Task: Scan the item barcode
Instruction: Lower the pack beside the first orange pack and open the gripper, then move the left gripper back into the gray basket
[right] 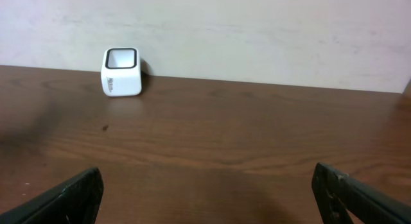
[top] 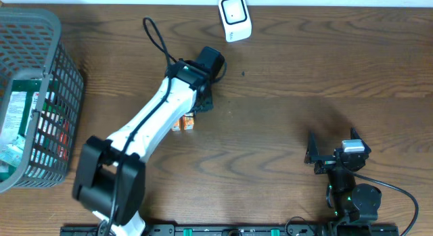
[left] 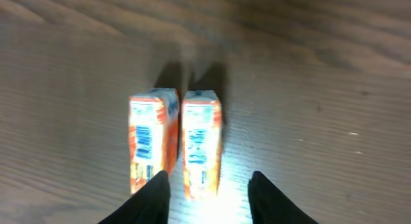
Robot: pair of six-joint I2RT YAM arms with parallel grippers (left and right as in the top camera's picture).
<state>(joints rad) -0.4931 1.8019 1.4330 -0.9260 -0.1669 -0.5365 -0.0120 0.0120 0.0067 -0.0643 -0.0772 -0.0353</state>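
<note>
Two orange cartons (top: 185, 123) are laid on the worktop (top: 284, 128), at seven o'clock of the scanner (top: 234, 17). The left gripper (left: 209, 179) is held over them, fingers spread, nothing pinched; the right gripper (right: 207, 176) is spread wide.

Wooden table (top: 284, 74) bears orange boxes (top: 185, 123), scanner (top: 234, 17), basket (top: 34, 101)

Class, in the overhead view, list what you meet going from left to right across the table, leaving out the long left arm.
basket → orange boxes → white scanner → right gripper
</note>
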